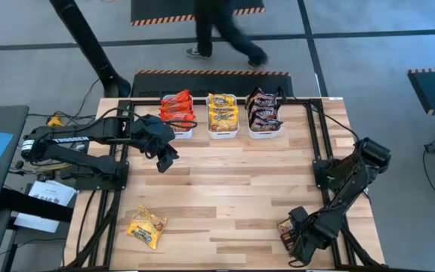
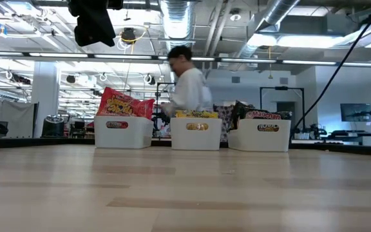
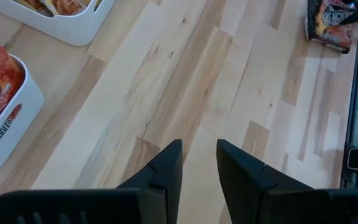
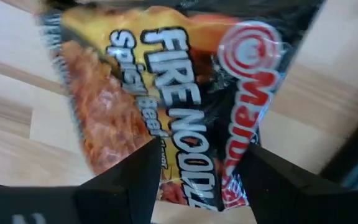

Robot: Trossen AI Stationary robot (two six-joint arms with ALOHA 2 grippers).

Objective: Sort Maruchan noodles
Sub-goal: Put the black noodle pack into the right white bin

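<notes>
Three white tubs stand at the table's far edge, holding red packets, yellow packets and dark packets. One yellow packet lies flat near the near left corner. A dark packet with red and white print lies flat at the near right. My right gripper is open and low over it, one finger on either side of its printed face. My left gripper is nearly closed and empty, above the table just near of the red tub. My right gripper has its open fingers over the dark packet's printed face, coming from almost straight above. I cannot tell whether they touch it. The packet lies on the table.
A black metal frame runs round the table, with a rail near my right arm. Bare wood lies between the tubs and the loose packets. A person walks behind the table's far edge.
</notes>
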